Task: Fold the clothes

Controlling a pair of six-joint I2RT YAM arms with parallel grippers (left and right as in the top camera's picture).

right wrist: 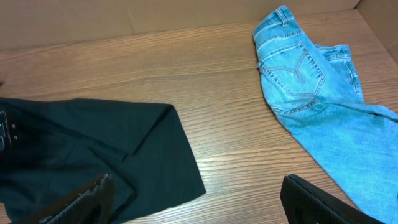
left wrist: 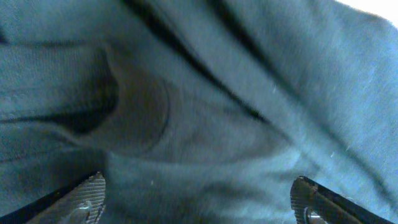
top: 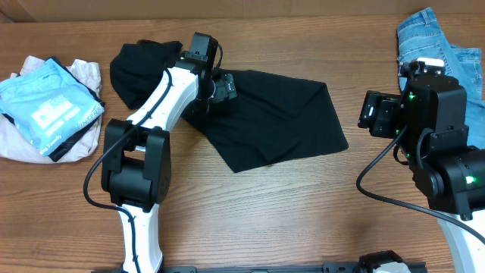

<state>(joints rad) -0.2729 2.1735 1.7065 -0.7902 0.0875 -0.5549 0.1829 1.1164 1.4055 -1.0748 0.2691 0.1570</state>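
black short-sleeved t-shirt of soft fabric (top: pixel 280 117) lies on the wooden table (top: pixel 303 220), left of centre. one end is bunched in a heap at the far left (top: pixel 144 64). the rest is spread mostly flat to the right as a rough four-sided panel, with its near-right corner pointing at the right arm. neck tag can't be made out.

left gripper (top: pixel 222 89) is down on the shirt where the heap meets the flat panel, and the white arm link crosses the shirt's left edge. left wrist view: left gripper (left wrist: pixel 199 208) has its fingertips (left wrist: pixel 84 200) set wide apart at the bottom corners of the picture. wrinkled black fabric (left wrist: pixel 205 112) fills everything between and beyond them. jaws are spread, nothing nipped between them that i can see.

right gripper (top: pixel 367 114) sits just off the shirt's right corner, over bare wood. right wrist view: right gripper (right wrist: pixel 199 208) has its fingertips (right wrist: pixel 84 198) wide apart, jaws spread, holding nothing. wood grain shows between them. the shirt's corner (right wrist: pixel 99 149) lies to the left of that view.

light-blue denim jeans (top: pixel 443 53) lie crumpled at the far right of the table, back pocket up (right wrist: pixel 298 68), well apart from the shirt.

sky-blue garment with white print (top: pixel 45 102) sits at the far left edge on top of a pale cream cloth (top: pixel 87 76), near the shirt's heap but not touching it.

brown cardboard wall (right wrist: pixel 124 18) runs along the table's far edge.
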